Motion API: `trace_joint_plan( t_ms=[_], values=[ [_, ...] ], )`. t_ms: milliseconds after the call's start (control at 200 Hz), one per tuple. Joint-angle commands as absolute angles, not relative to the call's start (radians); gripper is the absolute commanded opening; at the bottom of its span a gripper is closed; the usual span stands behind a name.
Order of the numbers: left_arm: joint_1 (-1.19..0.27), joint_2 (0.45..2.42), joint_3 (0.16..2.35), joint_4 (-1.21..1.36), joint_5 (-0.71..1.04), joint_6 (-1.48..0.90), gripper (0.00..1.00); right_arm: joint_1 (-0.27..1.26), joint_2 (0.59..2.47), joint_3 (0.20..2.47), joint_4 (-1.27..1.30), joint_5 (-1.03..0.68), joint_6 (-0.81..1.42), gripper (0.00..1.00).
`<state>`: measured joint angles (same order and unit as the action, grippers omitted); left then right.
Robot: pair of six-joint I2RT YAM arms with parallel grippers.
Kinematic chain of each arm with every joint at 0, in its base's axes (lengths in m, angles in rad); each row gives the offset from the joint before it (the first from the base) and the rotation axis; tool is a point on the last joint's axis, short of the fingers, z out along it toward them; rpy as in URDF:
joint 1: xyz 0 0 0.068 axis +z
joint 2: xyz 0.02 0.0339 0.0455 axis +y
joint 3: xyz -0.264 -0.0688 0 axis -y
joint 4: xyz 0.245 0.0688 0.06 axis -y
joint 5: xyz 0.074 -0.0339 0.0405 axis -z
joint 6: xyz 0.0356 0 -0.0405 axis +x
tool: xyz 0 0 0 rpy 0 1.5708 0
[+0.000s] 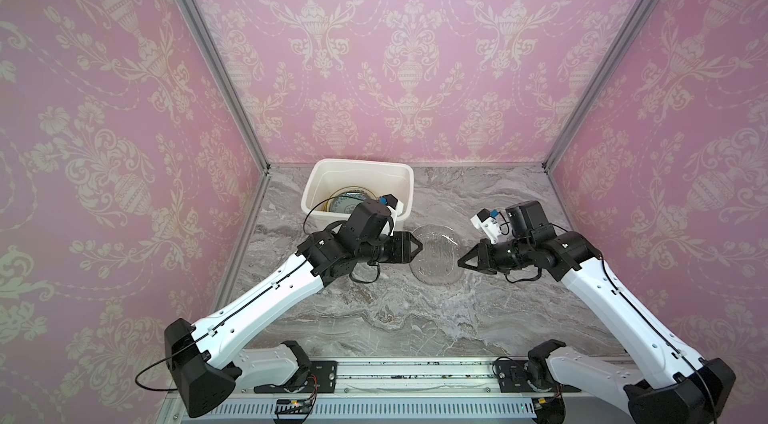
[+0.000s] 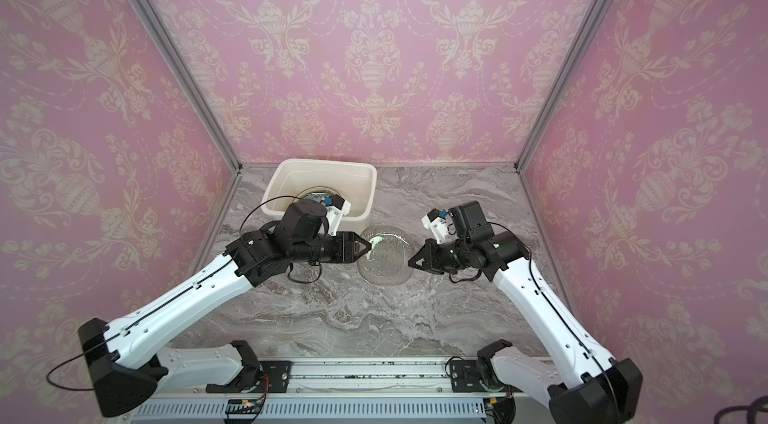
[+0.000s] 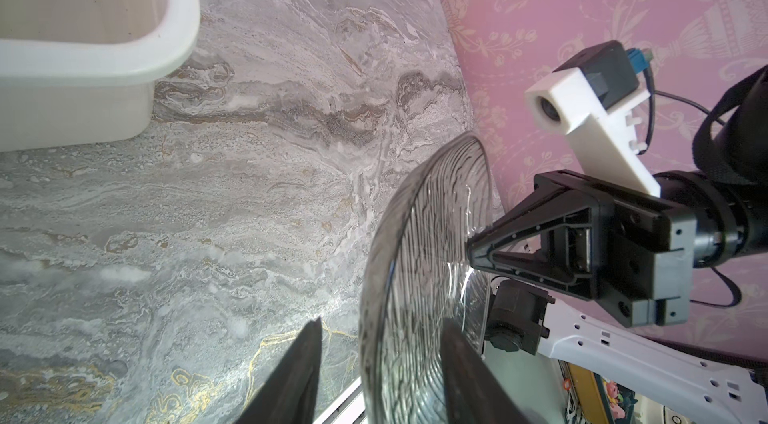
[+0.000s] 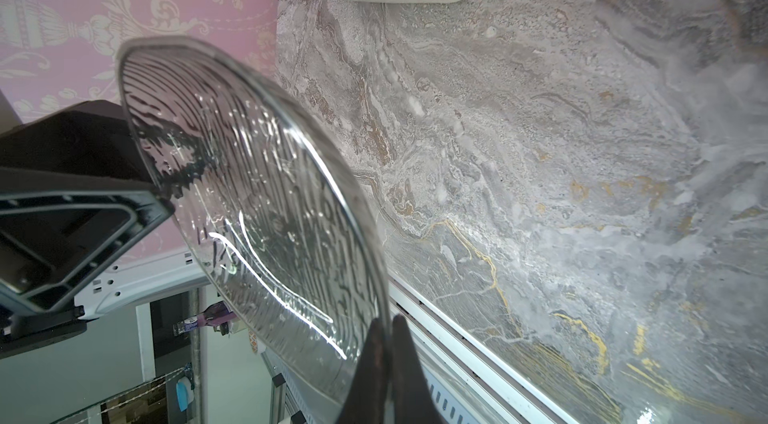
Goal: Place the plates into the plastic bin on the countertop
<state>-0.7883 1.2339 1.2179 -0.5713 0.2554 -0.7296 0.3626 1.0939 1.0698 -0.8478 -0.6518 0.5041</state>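
Observation:
A clear ribbed glass plate (image 1: 436, 255) (image 2: 386, 255) hangs tilted well above the countertop (image 1: 395, 309), between my two grippers. My right gripper (image 1: 461, 263) (image 4: 386, 320) is shut on its right rim; the wrist view shows the fingers pinched on the glass edge (image 4: 257, 193). My left gripper (image 1: 417, 246) (image 3: 382, 322) straddles the opposite rim (image 3: 424, 260). Its jaws stand apart, one finger clear of the glass and the other on the plate's far side. The plastic bin (image 1: 357, 164) (image 2: 324, 162) stands at the back left with stacked plates (image 1: 349, 199) inside, a blue-patterned one on top.
The bin's near right corner (image 3: 178, 27) lies close behind my left wrist. Pink patterned walls enclose the counter on three sides. An aluminium rail (image 1: 415, 372) with both arm bases runs along the front edge.

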Motion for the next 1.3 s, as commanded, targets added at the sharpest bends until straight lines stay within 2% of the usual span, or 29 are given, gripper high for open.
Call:
trace_joint_plan(
  t_ms=[0, 285, 365, 430, 470, 600, 675, 856, 1031, 1151, 1206, 1296],
  values=[
    [-0.781, 1.223, 1.230, -0.561, 0.238, -0.720, 0.34, 0.371, 1.066, 1.103, -0.835, -0.686, 0.540, 0.00],
    [-0.781, 1.224, 1.233, -0.564, 0.226, -0.735, 0.13, 0.374, 1.061, 1.082, -0.767, -0.681, 0.592, 0.00],
    [-0.781, 1.224, 1.236, -0.570, 0.221, -0.736, 0.08, 0.373, 1.058, 1.076, -0.740, -0.681, 0.632, 0.05],
    [-0.781, 1.223, 1.238, -0.572, 0.219, -0.741, 0.05, 0.373, 1.053, 1.070, -0.717, -0.681, 0.644, 0.21],
    [-0.782, 1.221, 1.237, -0.572, 0.222, -0.748, 0.04, 0.374, 1.052, 1.065, -0.699, -0.681, 0.648, 0.26],
    [-0.770, 1.221, 1.212, -0.530, 0.286, -0.804, 0.00, 0.374, 1.050, 1.044, -0.620, -0.691, 0.678, 0.32],
    [-0.768, 1.223, 1.195, -0.505, 0.310, -0.840, 0.00, 0.373, 1.049, 1.023, -0.545, -0.708, 0.713, 0.31],
    [-0.758, 1.219, 1.167, -0.468, 0.347, -0.895, 0.00, 0.378, 1.045, 0.993, -0.409, -0.735, 0.774, 0.13],
    [-0.748, 1.218, 1.161, -0.471, 0.357, -0.918, 0.00, 0.382, 1.043, 1.005, -0.407, -0.741, 0.771, 0.00],
    [-0.743, 1.223, 1.164, -0.464, 0.367, -0.923, 0.06, 0.383, 1.043, 1.012, -0.423, -0.730, 0.767, 0.00],
    [-0.741, 1.221, 1.167, -0.462, 0.366, -0.923, 0.16, 0.382, 1.042, 1.017, -0.427, -0.725, 0.770, 0.00],
    [-0.736, 1.200, 1.170, -0.459, 0.337, -0.916, 0.42, 0.383, 1.047, 1.044, -0.447, -0.695, 0.773, 0.00]
  ],
)
